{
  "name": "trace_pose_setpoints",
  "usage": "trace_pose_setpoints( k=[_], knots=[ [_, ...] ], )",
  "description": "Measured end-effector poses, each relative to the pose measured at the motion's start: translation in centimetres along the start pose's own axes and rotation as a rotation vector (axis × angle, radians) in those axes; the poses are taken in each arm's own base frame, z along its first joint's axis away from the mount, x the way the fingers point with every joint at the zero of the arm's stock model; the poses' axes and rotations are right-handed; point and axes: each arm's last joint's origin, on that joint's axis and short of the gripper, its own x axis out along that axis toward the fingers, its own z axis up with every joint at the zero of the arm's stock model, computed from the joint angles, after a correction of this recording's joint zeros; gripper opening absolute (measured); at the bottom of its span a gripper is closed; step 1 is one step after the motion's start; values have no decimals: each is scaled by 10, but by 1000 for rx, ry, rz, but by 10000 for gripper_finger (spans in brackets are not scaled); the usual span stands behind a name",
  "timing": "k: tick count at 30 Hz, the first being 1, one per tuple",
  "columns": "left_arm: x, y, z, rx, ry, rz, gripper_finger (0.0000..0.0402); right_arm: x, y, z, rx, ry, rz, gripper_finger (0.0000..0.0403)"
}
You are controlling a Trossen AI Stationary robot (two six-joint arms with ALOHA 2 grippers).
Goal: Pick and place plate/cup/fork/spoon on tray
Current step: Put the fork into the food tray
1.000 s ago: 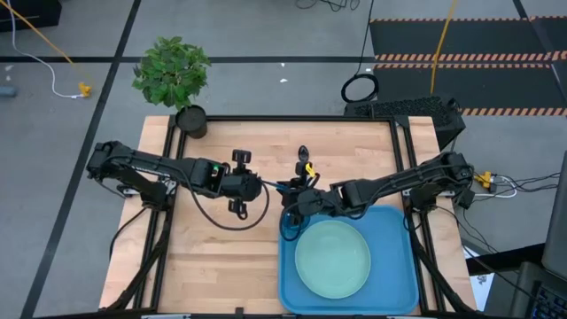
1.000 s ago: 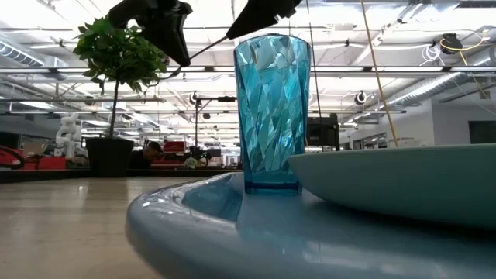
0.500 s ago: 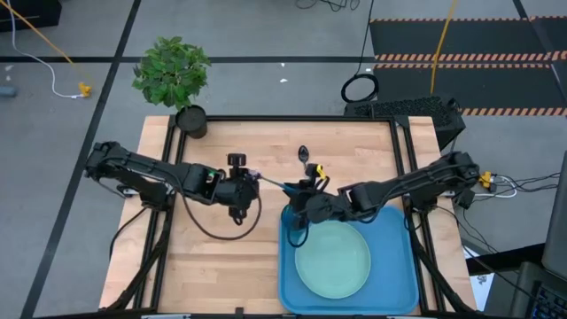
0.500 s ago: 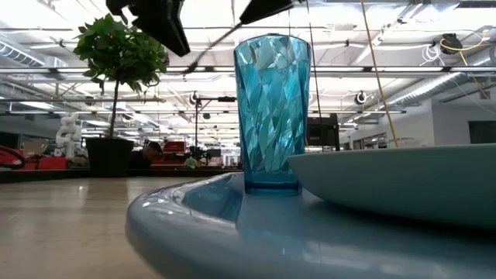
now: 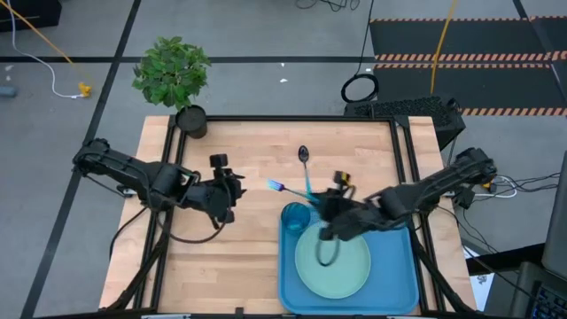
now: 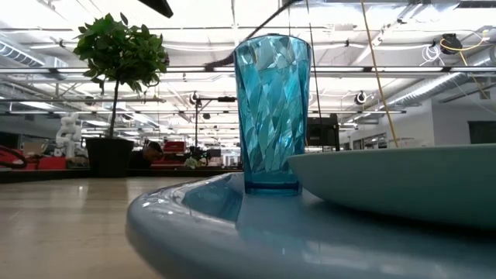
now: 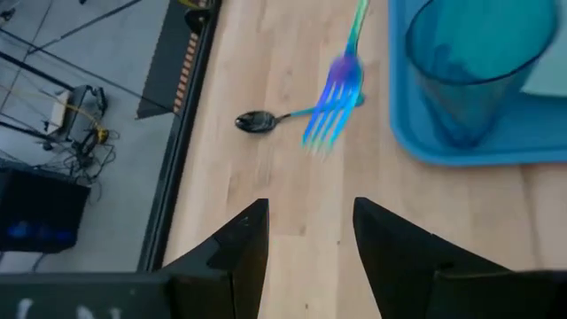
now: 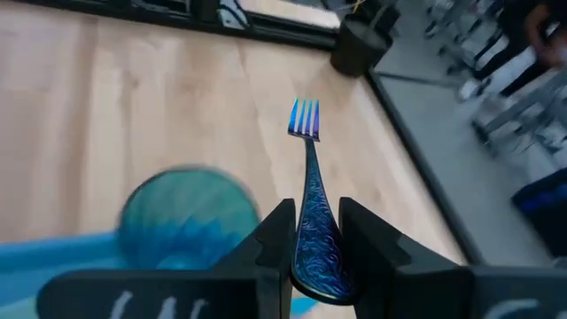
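The fork (image 8: 306, 168) sits in my shut right gripper (image 8: 316, 241), which hovers over the tray's far left corner, beside the cup (image 5: 297, 217). The cup stands upright on its base on the blue tray (image 5: 394, 266). The mint plate (image 5: 333, 258) lies flat on the tray too. The spoon (image 5: 304, 155) lies on the bare table beyond the tray. My left gripper (image 7: 310, 232) is open with nothing between its fingers. It stands over the table left of the fork (image 5: 276, 186). My right gripper pinches the fork's handle (image 8: 312, 226) near its free end between its two fingers. The fingers come from the table's right and lie along the fork. The fork sticks out past them, tines (image 8: 304, 118) toward the table's left, clear of the table.
A potted plant (image 5: 173, 75) stands at the table's far left corner. Bare wood (image 5: 221, 257) lies left of the tray and along the far edge.
My left gripper has opened, let go of the fork and drawn back toward the table's left edge. My right gripper has kept its hold and carried the fork toward the table's right and near edge, over the tray's corner.
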Motion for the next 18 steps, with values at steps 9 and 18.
trace_pose_setpoints(
  k=[9, 18],
  knots=[
    [-7, -8, 1, -4, -35, -17, 168, -70, -21, -33, 228, 143, 43, 57],
    [-7, -8, 1, -29, -37, -11, 168, -109, -9, -66, 420, 397, 135, 56]
  ],
)
